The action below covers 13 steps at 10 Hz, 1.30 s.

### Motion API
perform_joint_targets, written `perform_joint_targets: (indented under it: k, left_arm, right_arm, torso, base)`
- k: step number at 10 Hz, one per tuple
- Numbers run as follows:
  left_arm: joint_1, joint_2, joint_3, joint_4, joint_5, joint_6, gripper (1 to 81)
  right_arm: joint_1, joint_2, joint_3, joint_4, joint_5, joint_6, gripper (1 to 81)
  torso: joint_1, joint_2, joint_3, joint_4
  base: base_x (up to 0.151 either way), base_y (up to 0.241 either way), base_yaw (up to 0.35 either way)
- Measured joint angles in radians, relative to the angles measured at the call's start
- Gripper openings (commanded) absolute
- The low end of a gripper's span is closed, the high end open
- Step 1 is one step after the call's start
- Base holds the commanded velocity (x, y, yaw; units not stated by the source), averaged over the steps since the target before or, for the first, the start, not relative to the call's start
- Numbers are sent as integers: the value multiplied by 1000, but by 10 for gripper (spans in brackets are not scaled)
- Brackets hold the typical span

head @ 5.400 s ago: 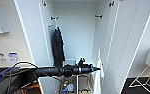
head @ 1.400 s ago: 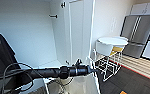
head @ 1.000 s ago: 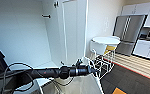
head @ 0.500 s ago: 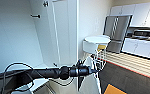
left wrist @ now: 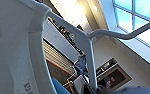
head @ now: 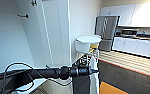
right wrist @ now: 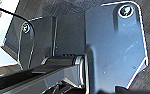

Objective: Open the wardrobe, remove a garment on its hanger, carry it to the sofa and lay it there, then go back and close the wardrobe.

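Garment (head: 94, 75) on hanger (left wrist: 89, 52), clamped in left gripper (head: 94, 71) at 6 o'clock; wardrobe (head: 51, 37) at 10; carry level, slow turns, hem off floor

We see our left arm (head: 53, 73) reaching in from the left across the lower part of the head view, with the garment (head: 94, 75) hanging at its far end. Behind the arm stands the wardrobe (head: 51, 35), its door open. Right of the wardrobe sits a small table (head: 87, 41), and behind it, further right, a fridge (head: 106, 32) beside the kitchen counters (head: 138, 45).
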State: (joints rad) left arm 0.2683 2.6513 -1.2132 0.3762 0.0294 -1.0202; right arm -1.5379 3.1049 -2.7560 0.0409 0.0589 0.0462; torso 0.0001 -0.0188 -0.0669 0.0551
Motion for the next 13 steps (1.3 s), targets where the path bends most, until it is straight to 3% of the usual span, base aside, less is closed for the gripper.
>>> perform_joint_targets:
  k: [13]
  left_arm:
    - [-2,1,12,2,1,1,10]
  right_arm:
    - [0,-2,0,0,-1,0,811]
  torso:
    - [0,0,0,0]
  base:
    - [0,0,-234]
